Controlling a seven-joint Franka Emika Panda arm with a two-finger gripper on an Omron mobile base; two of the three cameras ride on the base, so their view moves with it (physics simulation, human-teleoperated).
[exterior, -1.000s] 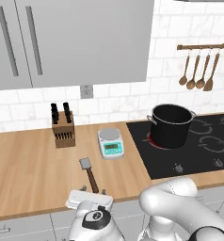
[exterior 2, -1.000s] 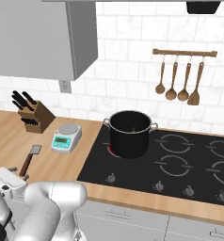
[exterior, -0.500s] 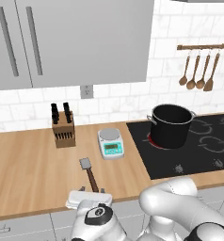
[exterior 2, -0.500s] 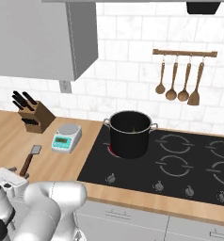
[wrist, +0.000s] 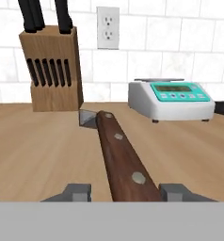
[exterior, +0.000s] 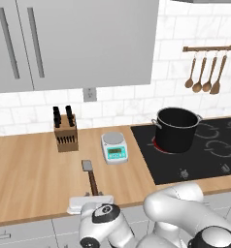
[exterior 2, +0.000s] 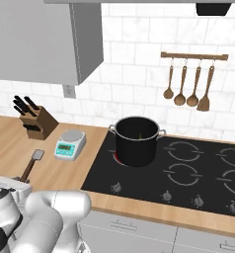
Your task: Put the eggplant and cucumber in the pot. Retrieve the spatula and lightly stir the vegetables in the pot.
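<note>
The spatula (exterior: 88,167) lies on the wooden counter, its grey blade pointing toward the wall and its dark brown handle (wrist: 121,157) running back to me. My gripper (wrist: 128,190) is down at the near end of the handle. One fingertip stands on each side of it, open, with a small gap on the left. The same gripper (exterior: 92,195) sits at the counter's front edge. The black pot (exterior: 177,130) stands on the hob's back left burner, also seen as the pot (exterior 2: 137,141). Of the eggplant and cucumber, only a bit of green shows in the pot.
A knife block (exterior: 65,131) and a white kitchen scale (exterior: 114,147) stand behind the spatula near the wall. The black hob (exterior 2: 188,173) lies to the right. Wooden spoons hang on a rail (exterior 2: 188,89) above it.
The jaws have drawn in from wide open to close on either side of the spatula handle. The arm and the spatula have shifted slightly.
</note>
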